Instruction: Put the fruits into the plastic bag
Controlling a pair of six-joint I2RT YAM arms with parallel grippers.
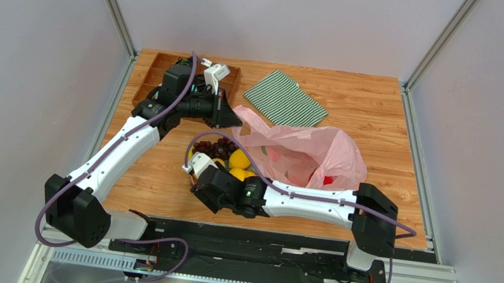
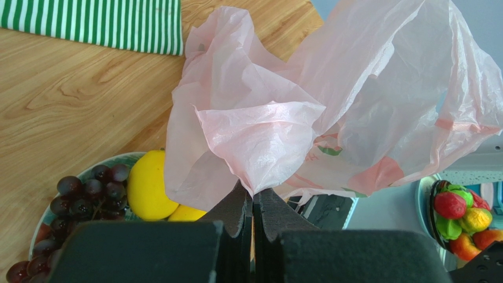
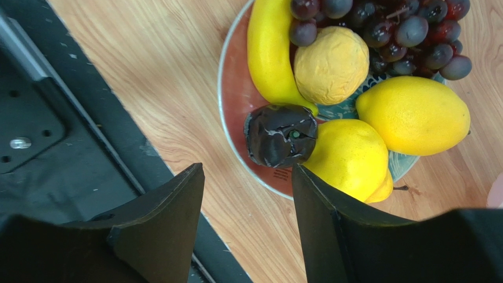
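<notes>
The pink plastic bag (image 1: 303, 154) lies crumpled right of centre, and a red shape shows through it. My left gripper (image 2: 255, 197) is shut on a pinch of the bag's (image 2: 330, 106) rim, holding it up. Left of the bag, the fruits sit on a red plate (image 3: 233, 88): a banana (image 3: 268, 53), dark grapes (image 3: 384, 29), a wrinkled orange fruit (image 3: 330, 65), two yellow lemons (image 3: 413, 115) and a dark fruit (image 3: 278, 134). My right gripper (image 3: 247, 167) is open at the plate's near edge, just short of the dark fruit, with nothing between its fingers.
A green-and-white striped cloth (image 1: 286, 99) lies at the back. A wooden tray (image 1: 152, 77) sits at the back left, behind the left arm. The black base rail (image 1: 258, 238) runs along the near edge, close under the right gripper.
</notes>
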